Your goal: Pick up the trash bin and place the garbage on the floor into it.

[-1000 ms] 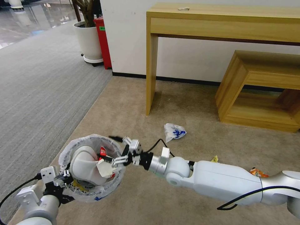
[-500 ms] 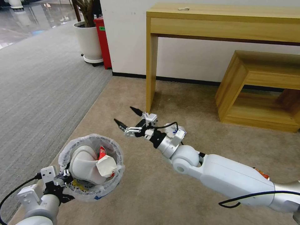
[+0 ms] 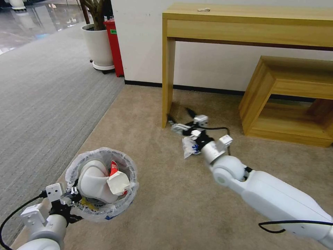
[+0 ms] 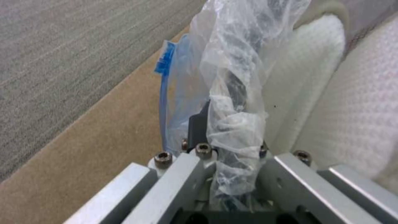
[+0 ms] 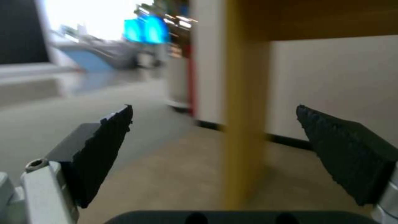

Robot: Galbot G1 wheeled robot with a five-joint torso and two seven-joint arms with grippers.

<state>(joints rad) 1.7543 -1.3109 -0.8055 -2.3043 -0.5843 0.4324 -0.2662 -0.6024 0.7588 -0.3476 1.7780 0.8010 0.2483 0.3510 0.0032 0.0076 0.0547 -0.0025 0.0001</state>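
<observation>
right pincer (image 3: 180, 119) is hanging spread wide and empty in the middle of the frame, well above the beige carpet floor (image 3: 166, 208), between the leg of the wooden table (image 3: 167, 80) and the white-blue plastic bag (image 3: 190, 146); its black tips are pointing toward the upper left, at the table leg. the bag is lying crumpled just under that arm's wrist, too bunched to show a clear long axis. left pincer (image 3: 67, 203), at lower left, is pinching the rim and liner of the trash bin (image 3: 128, 173), seemingly to carry it with the mouth facing up so rubbish can drop in. the left wrist view shows the fingers (image 4: 199, 124) clamped on the bagged rim. inside, a white slipper (image 3: 93, 182) is lying with its long axis running toward the lower right, a crushed paper cup (image 3: 118, 184) resting on it.
</observation>
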